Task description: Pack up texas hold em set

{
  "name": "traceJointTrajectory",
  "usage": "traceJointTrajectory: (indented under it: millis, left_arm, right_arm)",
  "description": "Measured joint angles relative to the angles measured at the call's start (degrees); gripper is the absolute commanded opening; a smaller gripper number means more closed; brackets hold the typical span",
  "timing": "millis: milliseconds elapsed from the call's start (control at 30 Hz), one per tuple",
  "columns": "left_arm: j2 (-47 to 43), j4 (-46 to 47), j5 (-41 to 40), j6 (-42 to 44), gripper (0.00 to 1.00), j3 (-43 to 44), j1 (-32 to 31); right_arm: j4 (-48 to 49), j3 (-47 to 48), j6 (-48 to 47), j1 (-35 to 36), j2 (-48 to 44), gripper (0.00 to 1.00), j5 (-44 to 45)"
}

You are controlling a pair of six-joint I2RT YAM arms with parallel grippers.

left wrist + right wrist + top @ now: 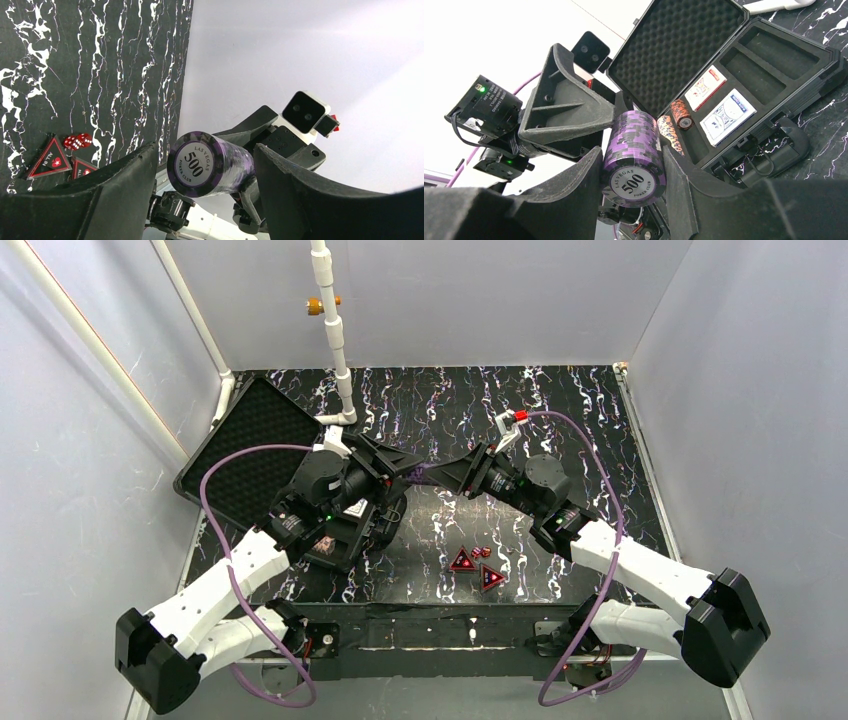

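So your right gripper (631, 155) is clamped on the purple 500 chip stack (636, 135) in mid-air. Your left gripper (204, 150) has its jaws spread around the same stack, with a gap showing on one side. The black case (824, 55) sits open at 9 o'clock on the table (560, 400) with the card decks (727, 116) inside, and the red triangles (475, 568) and dice (480, 552) lie at 6 o'clock.
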Motion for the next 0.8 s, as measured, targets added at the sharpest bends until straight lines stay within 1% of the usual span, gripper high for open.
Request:
traceJointTrajectory:
  millis: [167,333,400,467,567,633,800]
  left_arm:
    - [0.74,-0.02,-0.52,-0.37,0.66,0.09,-0.35]
    - [1.44,0.02,-0.83,-0.98,0.62,0.63,-0.76]
    - [1.44,0.04,-0.90,-1.18,0.61,0.66,-1.03]
    - [1.46,0.02,-0.98,-1.49,0.62,0.66,-1.27]
    - [1.44,0.02,-1.11,-1.99,0.66,0.68,-1.64]
    - [1.44,0.02,-1.25,-2.49,0.67,0.68,-1.95]
    - [1.44,0.02,-1.53,-3.54,0.59,0.68,-2.62]
  right_arm:
    - [1.01,-0.02,0.11,0.13,0.02,0.01,-0.13]
    - [2.12,-0.35,0.17,0.28,0.04,0.01,-0.20]
    - [3.08,-1.01,0.22,0.37,0.04,0.01,-0.20]
    - [3.34,-1.38,0.22,0.37,0.13,0.01,-0.17]
    - [3.96,-1.92,0.15,0.39,0.22,0.01,-0.17]
    - [4.26,-1.92,0.13,0.39,0.35,0.01,-0.17]
    - [6.05,-2.29,0.04,0.63,0.66,0.01,-0.15]
